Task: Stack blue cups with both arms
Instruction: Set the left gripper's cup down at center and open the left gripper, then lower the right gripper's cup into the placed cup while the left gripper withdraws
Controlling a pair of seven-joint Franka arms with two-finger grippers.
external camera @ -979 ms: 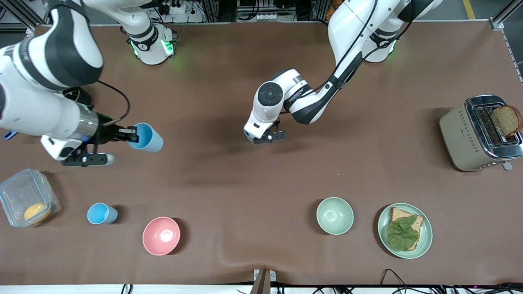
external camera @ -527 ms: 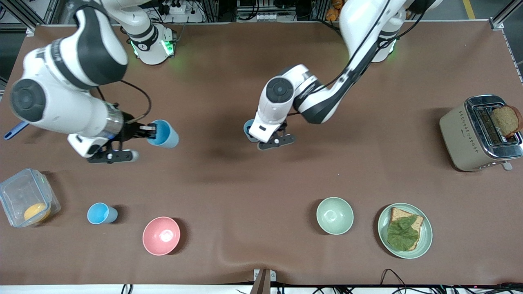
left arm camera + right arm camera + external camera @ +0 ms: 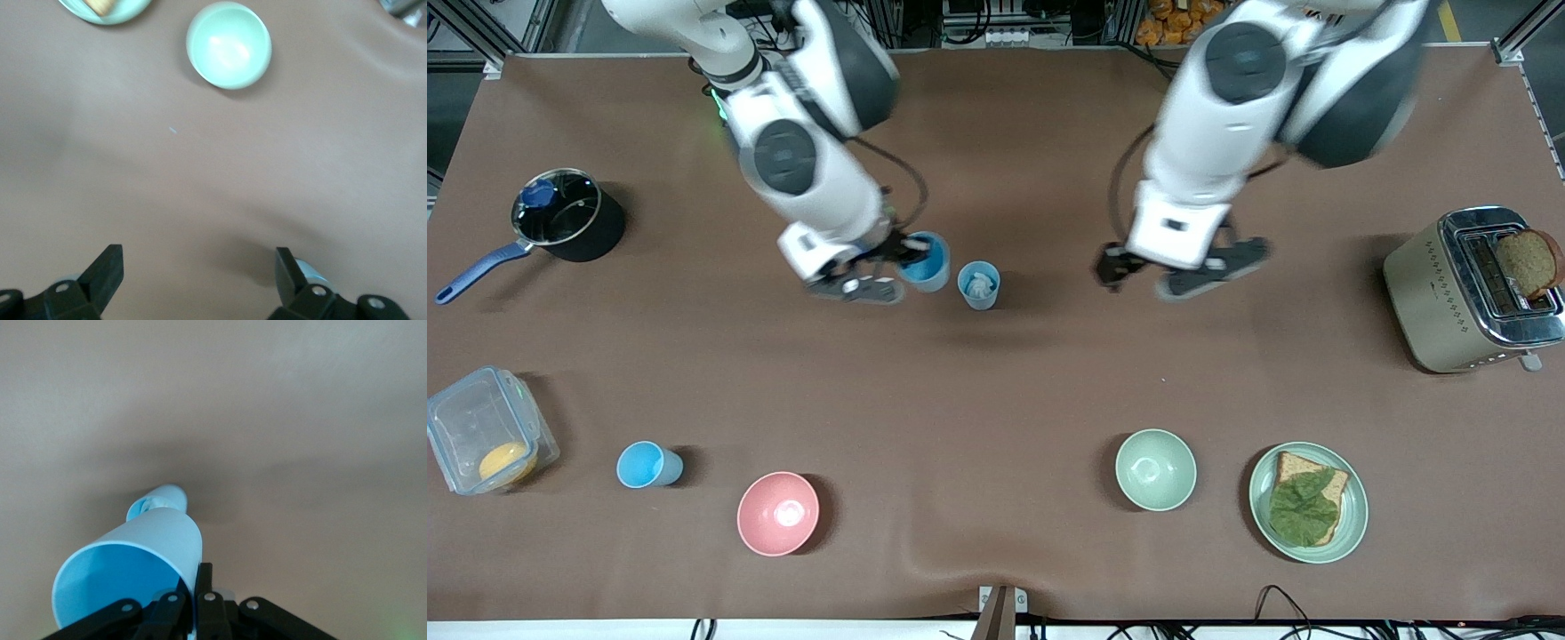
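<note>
The right gripper hangs over the middle of the bench, its jaws pinching the rim of a blue cup; in the right wrist view that held cup tilts with its open mouth toward the camera, one finger inside the rim and one outside. Just beside it, toward the left arm's end, a grey-blue cup stands upright on the bench with something pale inside, clear of both grippers. The left gripper is up over bare bench, well apart from that cup, its jaws spread wide and empty. A third cup, sky-blue, stands near the front edge between a clear box and a pink bowl.
</note>
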